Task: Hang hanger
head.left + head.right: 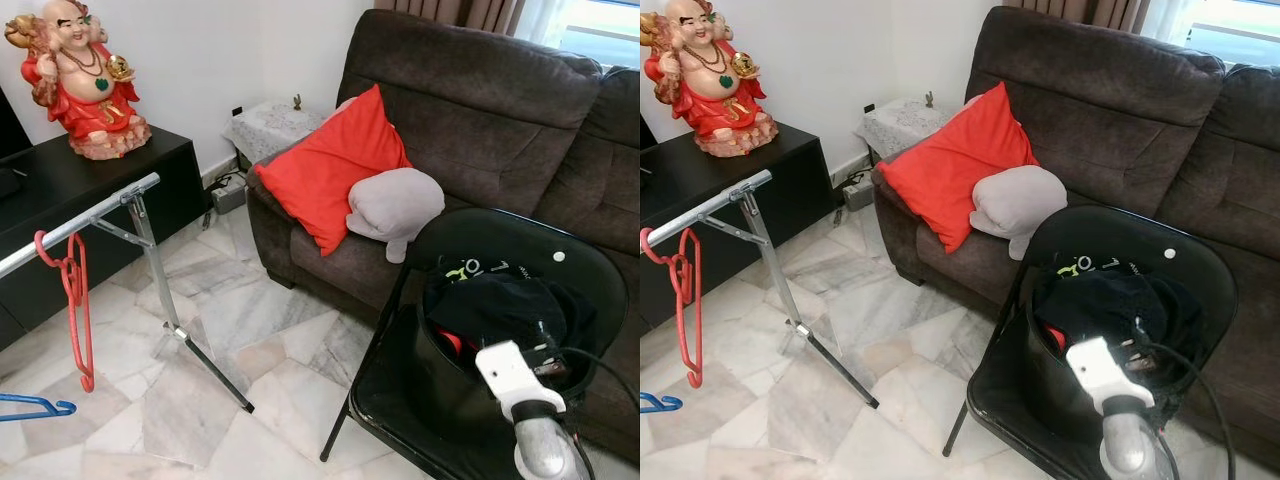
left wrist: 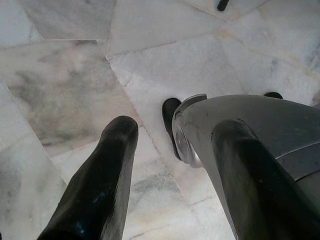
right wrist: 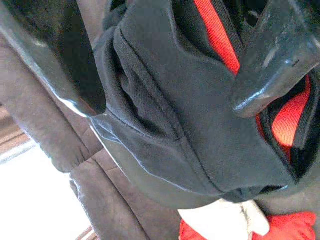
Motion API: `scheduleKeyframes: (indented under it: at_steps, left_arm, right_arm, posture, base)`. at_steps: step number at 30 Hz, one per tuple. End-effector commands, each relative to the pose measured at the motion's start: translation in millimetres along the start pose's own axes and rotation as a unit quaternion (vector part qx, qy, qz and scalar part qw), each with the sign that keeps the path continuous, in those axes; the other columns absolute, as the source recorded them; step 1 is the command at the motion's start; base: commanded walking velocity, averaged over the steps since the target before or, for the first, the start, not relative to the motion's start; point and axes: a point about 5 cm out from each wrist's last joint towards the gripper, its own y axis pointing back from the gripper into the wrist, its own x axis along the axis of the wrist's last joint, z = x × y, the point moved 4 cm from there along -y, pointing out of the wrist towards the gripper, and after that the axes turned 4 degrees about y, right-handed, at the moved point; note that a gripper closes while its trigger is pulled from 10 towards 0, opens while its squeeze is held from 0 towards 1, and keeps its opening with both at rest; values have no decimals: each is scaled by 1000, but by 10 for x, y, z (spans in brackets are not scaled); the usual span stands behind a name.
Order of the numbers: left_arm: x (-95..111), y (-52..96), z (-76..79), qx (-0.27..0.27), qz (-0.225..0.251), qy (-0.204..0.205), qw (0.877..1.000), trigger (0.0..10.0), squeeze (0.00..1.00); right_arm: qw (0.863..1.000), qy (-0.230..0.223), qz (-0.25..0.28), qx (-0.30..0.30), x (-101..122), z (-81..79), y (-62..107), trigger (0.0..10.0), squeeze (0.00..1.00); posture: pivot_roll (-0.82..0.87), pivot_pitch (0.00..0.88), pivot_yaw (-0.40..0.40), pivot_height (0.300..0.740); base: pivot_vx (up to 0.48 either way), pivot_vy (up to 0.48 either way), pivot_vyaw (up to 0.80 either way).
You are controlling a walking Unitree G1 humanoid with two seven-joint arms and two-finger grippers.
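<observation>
A red hanger (image 1: 78, 300) hangs by its hook from the silver rail (image 1: 80, 222) of a clothes rack on the left. The tip of a blue hanger (image 1: 35, 405) shows at the lower left edge. My right arm (image 1: 515, 380) reaches into a black basket (image 1: 428, 345) on a black chair (image 1: 520, 240). In the right wrist view my right gripper (image 3: 170, 100) is open just above a dark garment (image 3: 160, 90) with a red band (image 3: 220, 35); nothing sits between its fingers. My left gripper (image 2: 175, 132) is open and empty, pointing down at the marble floor.
A brown sofa (image 1: 480, 110) with a red cushion (image 1: 330, 165) and a grey pillow (image 1: 395, 205) stands behind the chair. A black cabinet (image 1: 60, 190) carries a red statue (image 1: 80, 80). The rack's leg (image 1: 215, 370) slants across the marble floor (image 1: 260, 320).
</observation>
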Motion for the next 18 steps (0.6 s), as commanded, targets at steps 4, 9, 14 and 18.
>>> scheduleKeyframes:
  at_steps: [4, 9, 14, 18]
  left_arm:
    - [-136, 29, 15, -4, -27, -8, 1000, 10000, 0]
    - [-123, 21, 31, -5, -25, -9, 1000, 10000, 0]
    - [-118, 18, 41, -6, -24, -8, 1000, 10000, 0]
    - [-124, 22, 39, -6, -24, -8, 1000, 10000, 0]
  right_arm:
    - [998, -44, -36, 28, -33, -2, 32, 10000, 0]
    - [990, -110, -79, 30, -105, 36, 18, 6510, 0]
    - [985, -131, -109, 30, -186, 68, -3, 0, 0]
    - [983, -130, -125, 32, -209, 90, -23, 10000, 0]
  posture:
    - [79, 53, -12, 740]
    - [75, 55, -12, 740]
    - [77, 55, -13, 740]
    - [78, 56, -13, 740]
  base:
    - [0, 0, 0]
    - [0, 0, 0]
    - [0, 0, 0]
    - [0, 0, 0]
